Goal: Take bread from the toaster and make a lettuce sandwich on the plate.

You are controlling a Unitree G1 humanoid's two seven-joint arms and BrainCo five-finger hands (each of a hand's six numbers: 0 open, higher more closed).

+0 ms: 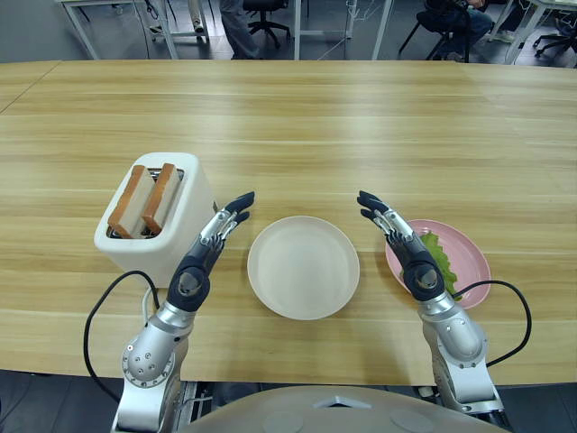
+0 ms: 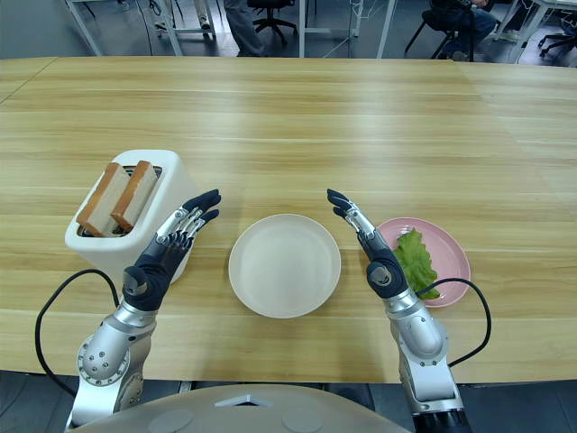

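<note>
No words, labels, numbers or signs can be read on anything here.

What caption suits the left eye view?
Left hand and right hand flank a white plate; bread in toaster, lettuce on pink plate.
</note>
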